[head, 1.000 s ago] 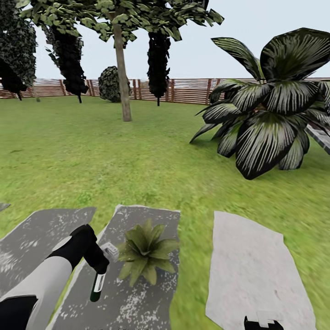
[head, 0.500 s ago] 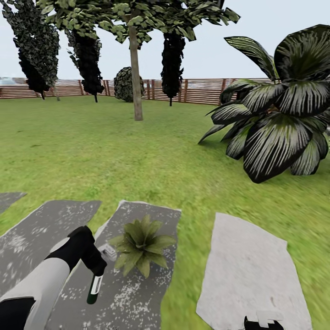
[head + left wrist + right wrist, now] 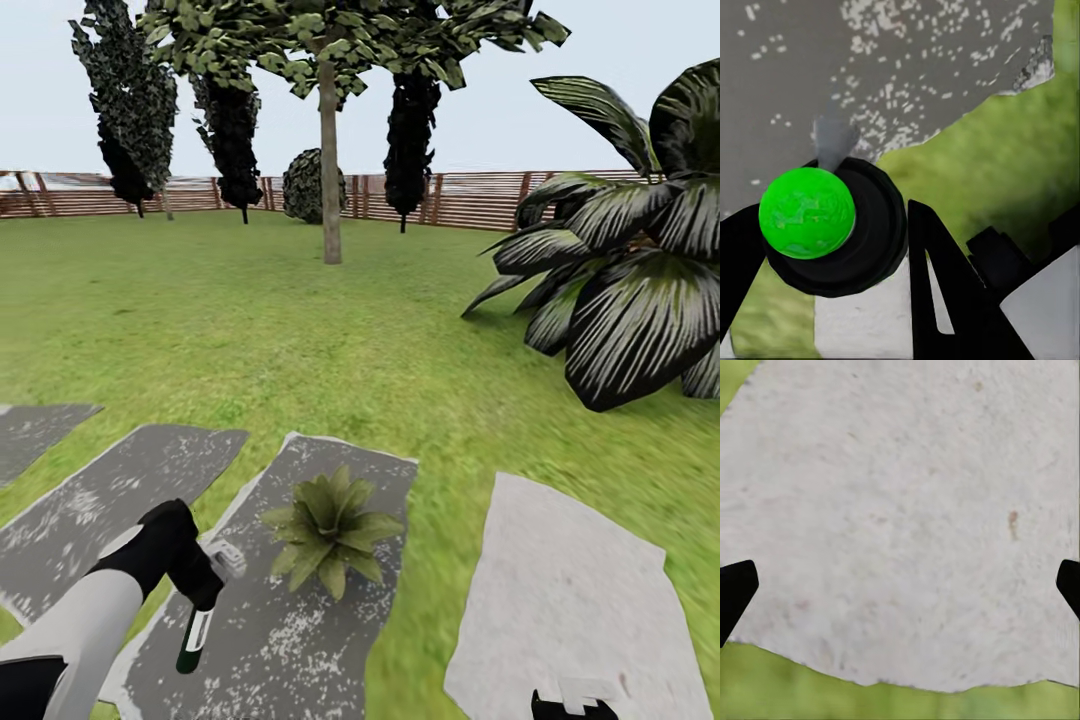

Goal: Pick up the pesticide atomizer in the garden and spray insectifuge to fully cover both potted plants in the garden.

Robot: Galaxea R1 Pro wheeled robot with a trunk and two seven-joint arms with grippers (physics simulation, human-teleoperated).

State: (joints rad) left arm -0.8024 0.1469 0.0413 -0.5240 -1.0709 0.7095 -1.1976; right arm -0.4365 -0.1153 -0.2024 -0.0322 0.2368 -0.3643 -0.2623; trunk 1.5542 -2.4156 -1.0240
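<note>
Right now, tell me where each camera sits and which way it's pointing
Head view: on the head, facing forward and down over lawn, potted plant and fence; left arm holds the pesticide atomizer.
Left wrist view: along the left gripper, down at the atomizer's green end and dark slab.
Right wrist view: down at the pale slab, right gripper open.
Shared: atomizer, both slabs.

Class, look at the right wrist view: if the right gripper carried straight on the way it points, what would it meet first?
Most likely the pale stepping slab below the right gripper; nothing shows between them, though how far off it lies is unclear.
</note>
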